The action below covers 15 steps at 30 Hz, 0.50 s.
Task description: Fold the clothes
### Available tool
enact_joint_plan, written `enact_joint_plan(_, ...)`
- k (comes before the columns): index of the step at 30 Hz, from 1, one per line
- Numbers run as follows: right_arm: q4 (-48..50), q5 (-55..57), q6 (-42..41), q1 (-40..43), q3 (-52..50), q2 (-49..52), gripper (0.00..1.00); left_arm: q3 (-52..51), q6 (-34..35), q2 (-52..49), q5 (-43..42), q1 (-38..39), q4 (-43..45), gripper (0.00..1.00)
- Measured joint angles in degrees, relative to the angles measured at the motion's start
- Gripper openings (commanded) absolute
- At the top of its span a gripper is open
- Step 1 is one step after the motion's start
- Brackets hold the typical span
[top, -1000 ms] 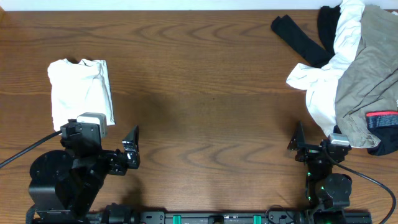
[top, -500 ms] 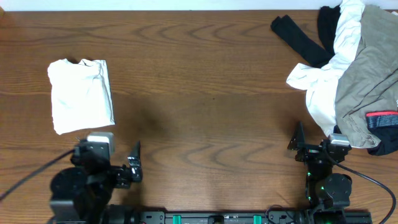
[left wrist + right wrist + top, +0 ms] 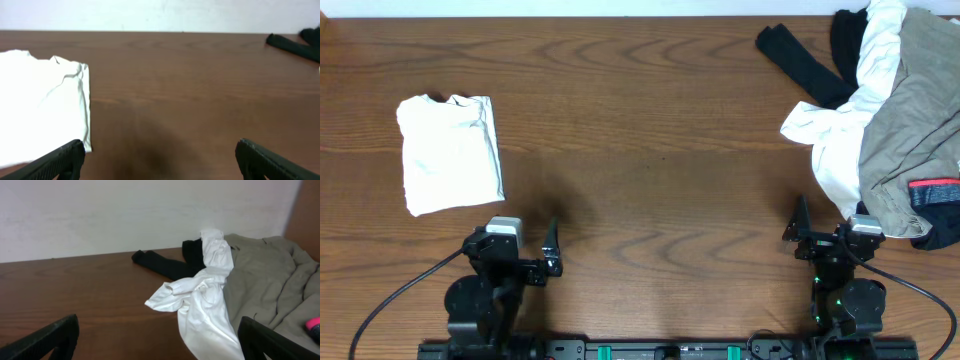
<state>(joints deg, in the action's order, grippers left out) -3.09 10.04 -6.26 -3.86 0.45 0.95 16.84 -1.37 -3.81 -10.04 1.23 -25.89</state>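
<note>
The left pincer (image 3: 160, 155) is held wide open and empty; a folded shirt (image 3: 40, 100) lies just ahead on its left, on the table (image 3: 200, 85). The right pincer (image 3: 157, 332) is likewise spread, nothing held. Ahead on its right a heap is piled: a crumpled white shirt (image 3: 207, 300) over a khaki garment (image 3: 270, 275), a black garment (image 3: 165, 265) behind. The cloth is judged light, limp and thin; a loose near edge is best pinched.

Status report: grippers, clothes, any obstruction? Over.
Left gripper and right gripper open, empty, at near edge. Folded white shirt at left; unfolded pile at right. Nothing in the way.
</note>
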Motion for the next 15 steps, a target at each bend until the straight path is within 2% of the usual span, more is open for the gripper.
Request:
enact_joint_plan(10,0.0,0.0,0.0,0.0,0.0,0.0,0.99,-13.6,0.0,3.2,2.7,0.0,26.2,0.98)
enact_joint_plan(12,0.0,0.0,0.0,0.0,0.0,0.0,0.99,-15.6,-0.2,3.3,4.3,0.0,28.9,0.98)
enact_joint_plan(15,0.0,0.0,0.0,0.0,0.0,0.0,0.99,-16.5,-0.2,3.2,5.9,0.0,28.0,0.98)
